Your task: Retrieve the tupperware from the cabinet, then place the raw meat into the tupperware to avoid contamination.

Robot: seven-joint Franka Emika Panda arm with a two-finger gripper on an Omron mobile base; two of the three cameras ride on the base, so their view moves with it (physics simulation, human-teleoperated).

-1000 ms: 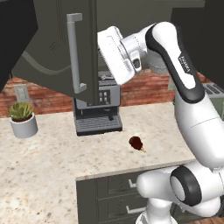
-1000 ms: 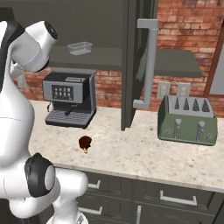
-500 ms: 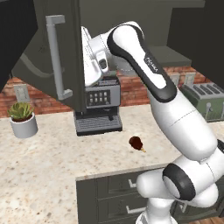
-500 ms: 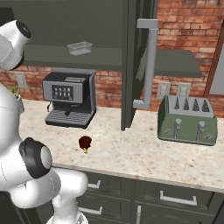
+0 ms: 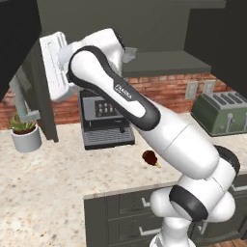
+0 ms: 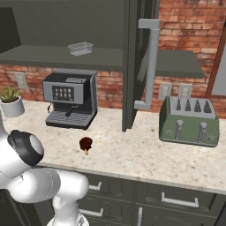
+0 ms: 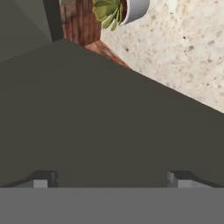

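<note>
So the big dark grey-green upper wall cabinet (image 6: 132, 66) is already standing open — both doors with the long silver bar handles are swung out, and the shelf inside is showing. That part is still under way. Everything else is still waiting, I'd say.

The small low grey see-through plastic tupperware (image 6: 80, 48) is sitting on the cabinet shelf, at about 12 o'clock from the black-and-silver coffee machine (image 6: 70, 105), well above it. Nothing is touching it.

The small dark reddish-brown drumstick of raw meat (image 6: 85, 144) is lying on the speckled beige stone counter (image 6: 145, 154), at roughly 5 o'clock from the coffee machine and just in front of it. So the fetch and the drop-in are both still to go.

The two-finger gripper (image 7: 109, 178) is standing with its fingertips wide apart and nothing between them — it's holding nothing. In the hand view it's looking at a flat dark grey-green cabinet panel, with a small potted succulent in a white pot (image 7: 122, 11) at about 12 o'clock. In the left base view the white hand is hanging up near the left door (image 5: 41, 101), so my guess is it's pushing that door further open, well apart from the tupperware.
</note>
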